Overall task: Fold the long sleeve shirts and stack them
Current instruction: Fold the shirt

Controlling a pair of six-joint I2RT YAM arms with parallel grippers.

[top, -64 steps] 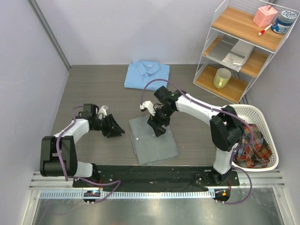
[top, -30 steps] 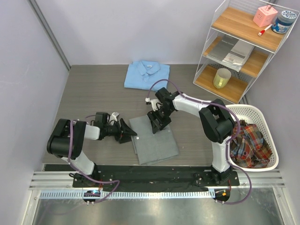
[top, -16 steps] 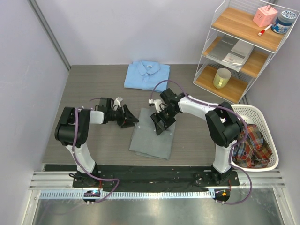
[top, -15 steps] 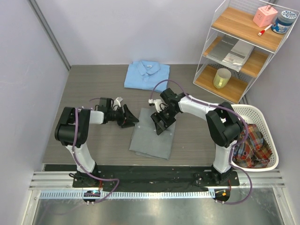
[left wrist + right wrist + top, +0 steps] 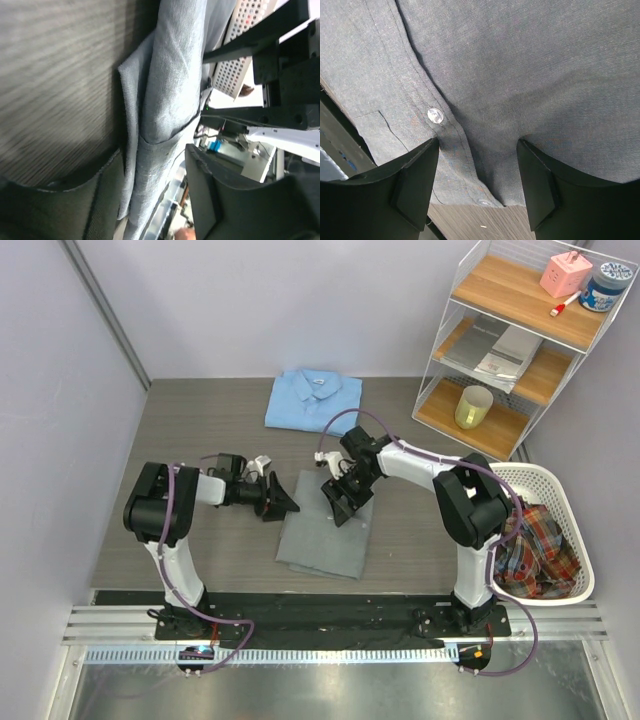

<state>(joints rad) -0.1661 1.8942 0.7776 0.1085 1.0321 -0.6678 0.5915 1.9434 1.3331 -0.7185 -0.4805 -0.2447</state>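
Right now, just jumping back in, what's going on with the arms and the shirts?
Both arms are working on the folded grey shirt near the middle of the table. The left gripper is at its left edge, jaws apart with the layered edge between them. The right gripper is over the far end, open, straddling the button placket. The light blue shirt lies folded at the back, apart from the grey one: not stacked yet.

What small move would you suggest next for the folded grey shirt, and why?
Probably close both end effectors on the far end of the folded grey cloth shirt: the left end effector and right end effector sit open there, and the folded light blue shirt lies beyond, unstacked.
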